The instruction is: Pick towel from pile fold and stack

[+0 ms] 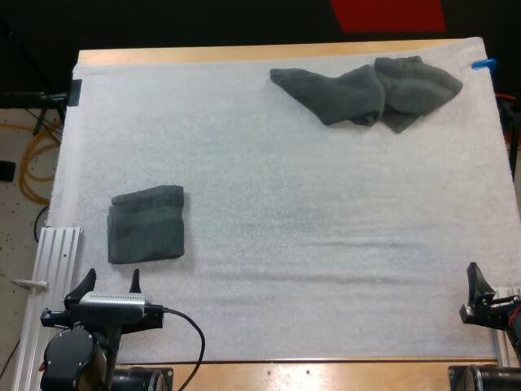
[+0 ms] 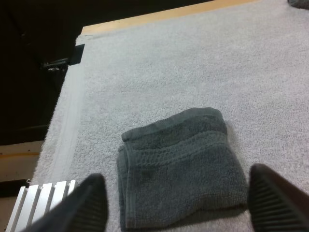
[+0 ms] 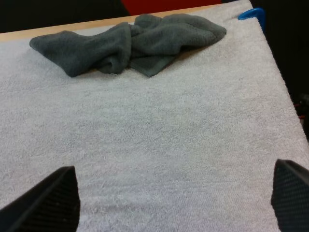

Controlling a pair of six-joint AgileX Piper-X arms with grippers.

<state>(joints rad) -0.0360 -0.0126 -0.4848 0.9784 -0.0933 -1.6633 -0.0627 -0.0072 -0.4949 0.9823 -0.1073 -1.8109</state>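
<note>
Left gripper (image 1: 111, 277) is sitting at the near-left edge of the mat (image 1: 285, 212), fingers spread wide, gripping nothing. Folded towel (image 1: 146, 224) is lying flat just ahead of it, touching neither finger. Right gripper (image 1: 479, 281) is sitting at the near-right edge, also wide open and empty.

Pile (image 1: 366, 91) is lying crumpled at the far right of the mat, close to the far edge. Can't tell if it's one towel or two. Its long axis is running left-right, roughly parallel to the far edge, pinched in near the middle.

Key relation: the pile is lying ahead of the right gripper and a little inward, across bare mat. It's well apart from the left gripper, on a long diagonal, so the right arm is nearer.

I'm reading this as the pick step, with one towel already folded. I'm judging the move as a forward reach with the right, fingers straddling the pile's short axis. Risk: grabbing two layers at once.
</note>
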